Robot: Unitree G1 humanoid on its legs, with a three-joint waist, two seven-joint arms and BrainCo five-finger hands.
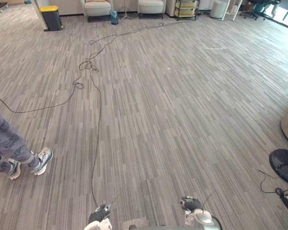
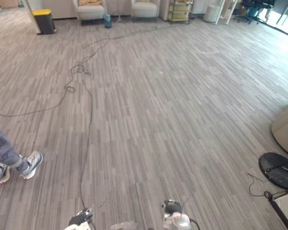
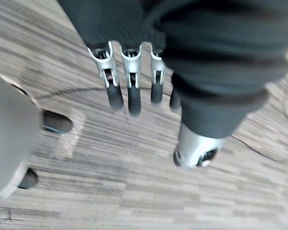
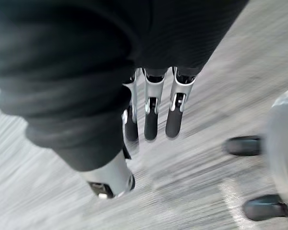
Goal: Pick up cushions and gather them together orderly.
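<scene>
Cushion [image 2: 90, 2] on far armchair [image 2: 90, 12]; left hand [image 3: 129, 76] and right hand [image 4: 151, 112] straight-fingered, empty.

Tan cushion [image 2: 90, 2], lying on far pale armchair [image 2: 90, 13], partly cut off

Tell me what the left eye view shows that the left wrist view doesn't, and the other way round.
Left eye view: a person's legs at the left, a yellow-lidded bin and an armchair by the far wall, a black round base at the right, and the right hand low down. Left wrist view: straight fingers up close, holding nothing. Both: the left hand above striped grey carpet.
</scene>
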